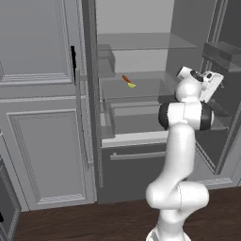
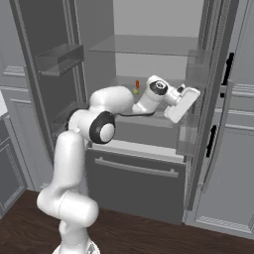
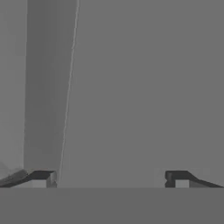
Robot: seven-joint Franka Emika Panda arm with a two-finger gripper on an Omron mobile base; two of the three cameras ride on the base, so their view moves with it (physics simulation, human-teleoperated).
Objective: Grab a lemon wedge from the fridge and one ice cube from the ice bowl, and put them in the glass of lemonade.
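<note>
the fridge (image 1: 141,52) stands open for the reach; the lemon wedge (image 1: 132,85) lies far back on its middle shelf beside an orange-red stick (image 1: 126,78) — the gripper (image 3: 109,178) gapes wide, empty, right of it.

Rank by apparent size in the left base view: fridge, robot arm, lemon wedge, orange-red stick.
1. fridge, largest.
2. robot arm, though its nearness to the camera enlarges it.
3. orange-red stick and lemon wedge: both tiny and touching on the shelf, too alike to rank.
</note>
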